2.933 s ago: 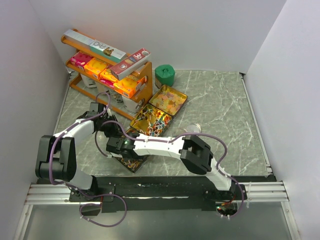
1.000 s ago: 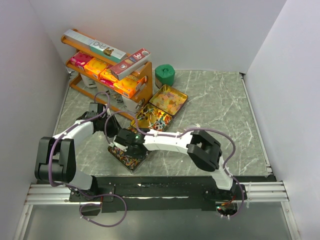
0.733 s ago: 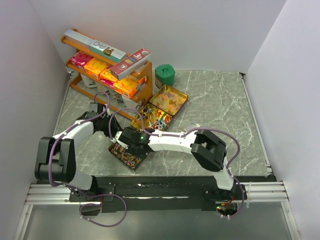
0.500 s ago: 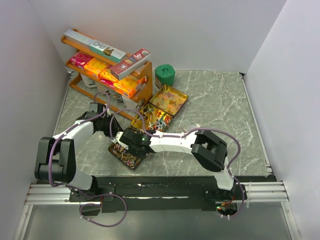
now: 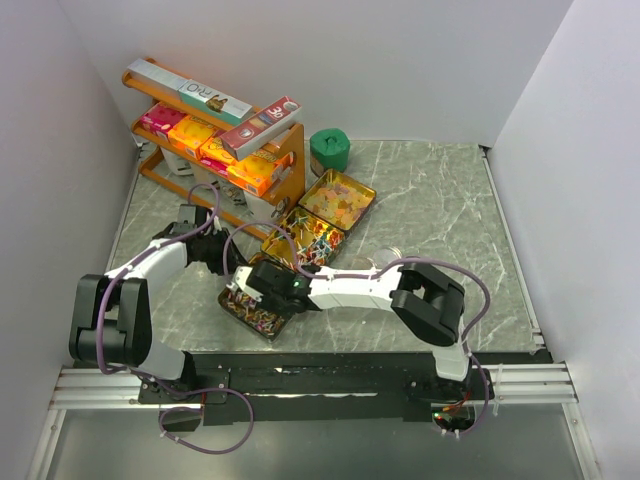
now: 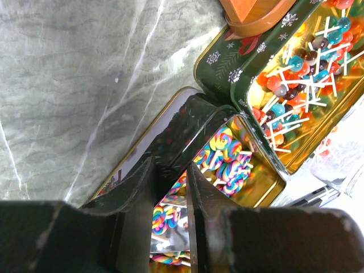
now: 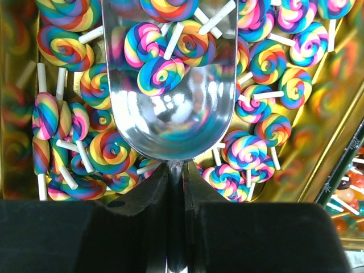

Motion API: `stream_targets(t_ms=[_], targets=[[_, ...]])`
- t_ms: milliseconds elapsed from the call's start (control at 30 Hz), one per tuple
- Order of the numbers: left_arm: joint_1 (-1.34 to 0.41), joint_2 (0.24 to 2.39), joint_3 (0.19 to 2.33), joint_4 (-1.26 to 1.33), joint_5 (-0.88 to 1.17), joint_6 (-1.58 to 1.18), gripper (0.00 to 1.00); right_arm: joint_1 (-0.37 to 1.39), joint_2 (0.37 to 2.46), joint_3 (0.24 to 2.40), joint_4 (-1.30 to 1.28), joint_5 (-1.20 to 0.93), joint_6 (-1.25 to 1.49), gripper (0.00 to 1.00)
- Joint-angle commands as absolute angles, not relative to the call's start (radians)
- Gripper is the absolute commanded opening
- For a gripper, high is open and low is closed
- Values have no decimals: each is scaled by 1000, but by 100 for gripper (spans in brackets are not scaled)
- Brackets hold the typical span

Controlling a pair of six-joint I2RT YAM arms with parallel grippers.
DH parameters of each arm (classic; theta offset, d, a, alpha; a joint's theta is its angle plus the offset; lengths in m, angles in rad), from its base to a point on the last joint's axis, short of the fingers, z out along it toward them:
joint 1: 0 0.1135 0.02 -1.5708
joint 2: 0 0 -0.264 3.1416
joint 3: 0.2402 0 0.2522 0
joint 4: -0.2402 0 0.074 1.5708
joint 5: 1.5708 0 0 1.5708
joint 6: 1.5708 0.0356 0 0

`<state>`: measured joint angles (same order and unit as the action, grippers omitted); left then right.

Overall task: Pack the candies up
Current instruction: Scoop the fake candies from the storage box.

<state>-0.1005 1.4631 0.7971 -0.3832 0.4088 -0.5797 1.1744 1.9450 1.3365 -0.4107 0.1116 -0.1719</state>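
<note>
Enclosing white walls (image 5: 400, 60), marbled tabletop (image 5: 440, 200), candies (image 7: 108, 151)

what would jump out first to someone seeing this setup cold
The rainbow swirl lollipops crowding a gold tin near the table's front left grab the eye, a few lying in the shiny metal scoop held by the right gripper. The left gripper pinches that tin's rim, and a second tin of ball lollipops sits just behind it.

Polished metal scoop (image 7: 170, 114); glossy candies (image 7: 111, 151); gilt tin (image 7: 14, 142).
</note>
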Motion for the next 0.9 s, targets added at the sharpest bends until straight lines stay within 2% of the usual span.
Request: stream_targets(t_ms=[0,867], targets=[[-109,1470,824,-465,407,-609,2,1173,1850,1322,-278,172,-190,0],[-109,1506,888,-482,400,-545,1,1173,1746,1226,-270,156,-225,0]])
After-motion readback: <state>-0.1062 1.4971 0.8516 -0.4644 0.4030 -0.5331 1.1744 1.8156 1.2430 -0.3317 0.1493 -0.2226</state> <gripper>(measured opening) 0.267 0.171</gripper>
